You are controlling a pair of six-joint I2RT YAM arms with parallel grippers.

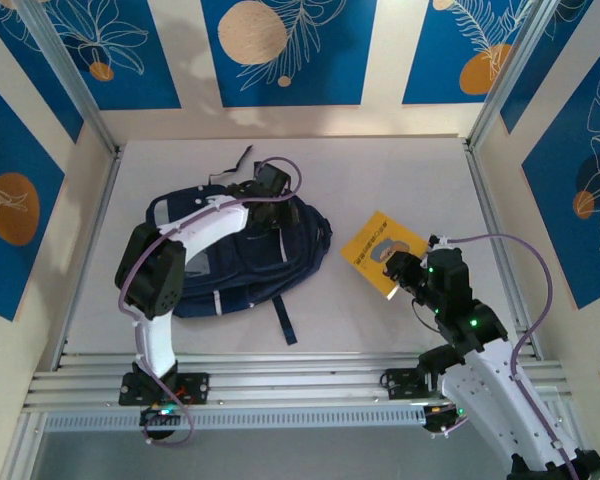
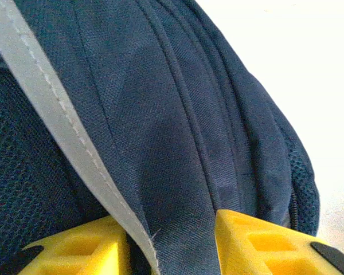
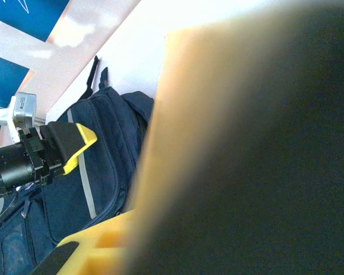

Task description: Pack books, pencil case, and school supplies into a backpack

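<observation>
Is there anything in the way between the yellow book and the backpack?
Nothing lies on the table between the book and the backpack. The catch is at the bag itself: the left gripper straddles a fold of its fabric, and the left wrist view shows no opening there.

White links (image 1: pixel 160 345), black joints (image 1: pixel 152 275), looping purple cables (image 1: pixel 500 237), and yellow fingers (image 2: pixel 80 246) on the left claw (image 2: pixel 171 243).

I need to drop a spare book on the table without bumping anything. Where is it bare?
Bare: the far strip behind the backpack and yellow book, widest toward the far right corner; also the gap between them. Crowded: the near edge, with the dangling strap and right arm.
</observation>
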